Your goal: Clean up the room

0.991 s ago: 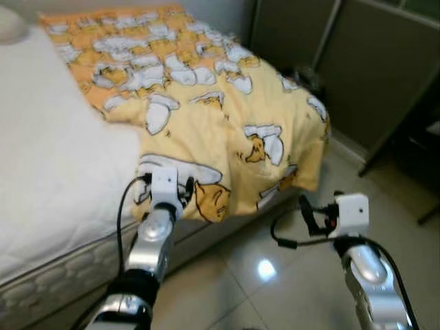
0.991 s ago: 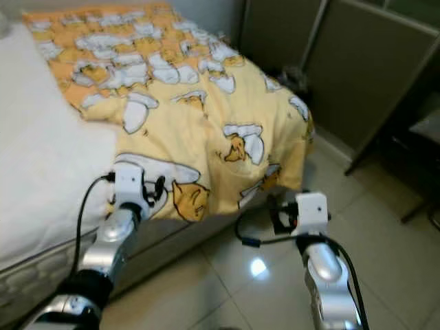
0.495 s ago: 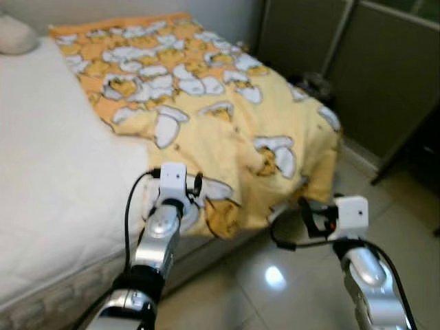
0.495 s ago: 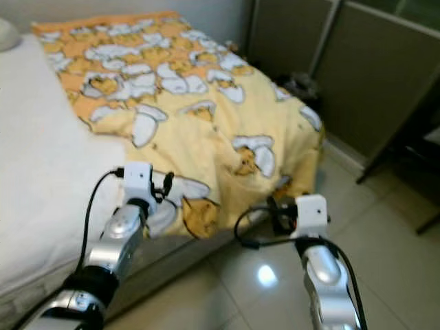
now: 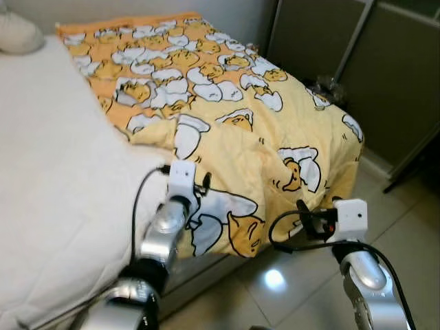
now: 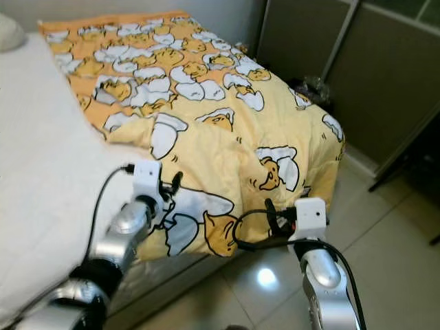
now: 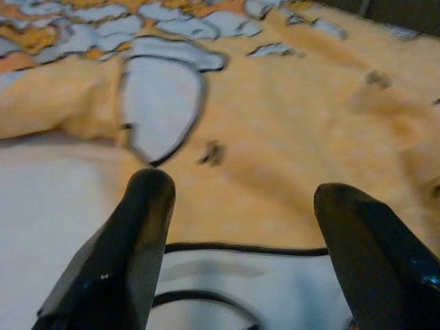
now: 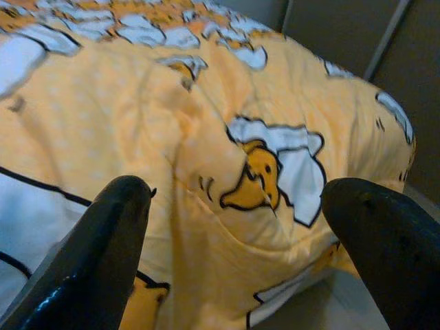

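Note:
A yellow blanket (image 5: 227, 110) printed with white and orange cartoon figures covers the right half of the bed and hangs over its foot corner. The bare white mattress (image 5: 55, 172) lies beside it on the left. My left gripper (image 7: 237, 206) is open, its black fingers (image 7: 137, 227) hovering just over the blanket's near edge where it meets the sheet. My right gripper (image 8: 240, 227) is open too, held low in front of the blanket's hanging corner (image 5: 302, 172).
A pillow (image 5: 20, 31) rests at the head of the bed. Dark panelled doors (image 5: 385, 69) stand to the right. A glossy tiled floor (image 5: 405, 227) runs beside the bed, with a small dark object (image 5: 328, 88) near the doors.
The camera has come closer to the bed and the view has shifted. Both grippers have moved in towards the blanket's near edge.

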You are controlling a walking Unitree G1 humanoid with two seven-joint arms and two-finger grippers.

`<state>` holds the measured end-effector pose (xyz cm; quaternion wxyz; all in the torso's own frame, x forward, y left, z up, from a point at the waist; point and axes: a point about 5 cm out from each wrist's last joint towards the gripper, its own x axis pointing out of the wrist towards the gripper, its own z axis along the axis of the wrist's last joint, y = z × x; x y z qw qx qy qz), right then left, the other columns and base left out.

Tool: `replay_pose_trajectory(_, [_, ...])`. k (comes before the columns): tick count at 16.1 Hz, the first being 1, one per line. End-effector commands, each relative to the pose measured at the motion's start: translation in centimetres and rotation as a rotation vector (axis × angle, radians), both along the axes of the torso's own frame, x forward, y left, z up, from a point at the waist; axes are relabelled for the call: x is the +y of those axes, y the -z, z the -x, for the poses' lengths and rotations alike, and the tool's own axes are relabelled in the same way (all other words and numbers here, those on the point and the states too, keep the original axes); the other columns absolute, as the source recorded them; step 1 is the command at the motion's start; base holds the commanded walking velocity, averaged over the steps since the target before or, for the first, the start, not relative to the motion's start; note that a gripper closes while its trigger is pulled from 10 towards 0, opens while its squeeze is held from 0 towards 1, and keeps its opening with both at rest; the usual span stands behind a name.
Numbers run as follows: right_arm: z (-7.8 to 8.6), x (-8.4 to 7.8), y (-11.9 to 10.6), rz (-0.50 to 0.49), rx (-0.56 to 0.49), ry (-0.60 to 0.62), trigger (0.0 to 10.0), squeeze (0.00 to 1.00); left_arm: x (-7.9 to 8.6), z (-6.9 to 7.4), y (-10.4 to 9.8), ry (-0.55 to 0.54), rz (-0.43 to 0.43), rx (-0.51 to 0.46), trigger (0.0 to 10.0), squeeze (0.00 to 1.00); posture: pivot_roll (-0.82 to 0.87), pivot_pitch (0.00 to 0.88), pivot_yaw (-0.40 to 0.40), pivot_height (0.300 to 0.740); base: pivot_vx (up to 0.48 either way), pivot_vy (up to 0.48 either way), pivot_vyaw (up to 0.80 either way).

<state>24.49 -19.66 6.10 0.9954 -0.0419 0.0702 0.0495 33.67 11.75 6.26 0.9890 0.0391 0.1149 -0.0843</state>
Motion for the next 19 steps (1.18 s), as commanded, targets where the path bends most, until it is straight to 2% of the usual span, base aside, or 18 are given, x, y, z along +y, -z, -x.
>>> replay_pose_trajectory(1, [0.2,-0.5,-0.3,-0.002,0.006,0.003,10.0,0.1,0.3,0.1,0.8,0.001,-0.03,0.054,10.0,0.0,-0.18,0.019,-0.083,0.74,0.0,0.0,0.0])
replay_pose_trajectory(3, [1.4,-1.2,-0.7,-0.016,0.03,-0.024,10.0,0.1,1.5,0.0,1.8,-0.003,-0.109,0.131,10.0,0.0,-0.22,0.077,-0.12,0.74,0.0,0.0,0.0])
replay_pose_trajectory(4, [2.4,-1.0,-1.0,-0.029,0.049,-0.088,10.0,0.1,1.9,0.2,2.3,-0.009,-0.101,0.17,10.0,0.0,-0.25,0.117,-0.132,0.74,0.0,0.0,0.0])
replay_pose_trajectory(6, [3.1,-0.8,-0.7,-0.044,0.093,-0.138,10.0,0.1,2.0,0.3,2.7,-0.024,-0.057,0.204,10.0,0.0,-0.27,0.138,-0.132,0.74,0.0,0.0,0.0])
replay_pose_trajectory(9, [4.4,0.1,1.3,-0.076,0.204,-0.221,10.0,0.1,2.8,0.6,3.1,-0.057,-0.059,0.222,10.0,0.0,-0.28,0.195,-0.119,0.74,0.0,0.0,0.0])
replay_pose_trajectory(12, [5.0,1.5,1.3,-0.123,0.258,-0.359,10.0,0.12,3.8,1.4,4.0,-0.083,-0.071,0.245,10.0,0.0,-0.28,0.229,-0.129,0.74,0.0,0.0,0.0])
replay_pose_trajectory(14, [5.8,1.9,1.8,-0.127,0.31,-0.432,10.0,0.11,4.3,1.8,4.3,-0.1,-0.086,0.24,10.0,0.0,-0.27,0.235,-0.137,0.74,0.0,0.0,0.0])
replay_pose_trajectory(17, [6.5,2.2,2.1,-0.142,0.342,-0.449,10.0,0.12,5.1,1.9,4.2,-0.139,-0.077,0.203,10.0,0.0,-0.26,0.235,-0.145,0.74,0.0,0.0,0.0])
replay_pose_trajectory(19, [6.8,2.6,2.4,-0.155,0.361,-0.473,10.0,0.12,5.1,3.3,5.7,-0.132,-0.043,0.275,10.0,0.0,-0.25,0.232,-0.145,0.74,0.0,0.0,0.0])
